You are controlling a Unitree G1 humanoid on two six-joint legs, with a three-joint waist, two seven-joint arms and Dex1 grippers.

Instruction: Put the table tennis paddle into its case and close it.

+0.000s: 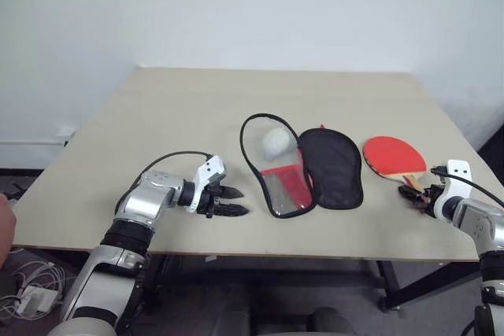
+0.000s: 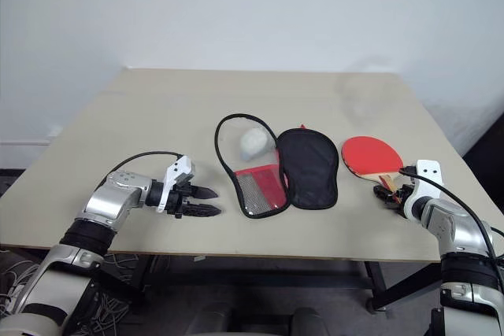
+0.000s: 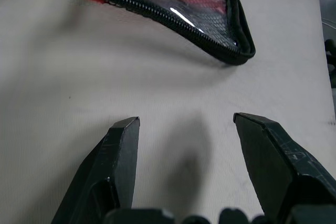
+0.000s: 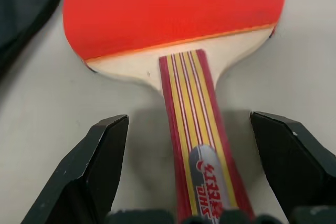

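The right gripper (image 4: 181,169) is spread wide, its fingers on either side of the table tennis paddle's (image 1: 394,155) striped handle without touching it; a silver label there carries red characters and "DHS". The left gripper (image 1: 232,201) hovers spread over bare bench (image 1: 157,116), near the case (image 1: 303,167). The case lies unzipped mid-bench, flap open, a whitish ball (image 1: 276,142) inside.

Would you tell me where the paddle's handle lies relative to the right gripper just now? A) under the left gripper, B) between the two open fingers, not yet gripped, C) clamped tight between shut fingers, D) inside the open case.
B: the right wrist view shows the table tennis paddle flat on the table, its striped handle running between the right gripper fingers, which stand apart on either side.
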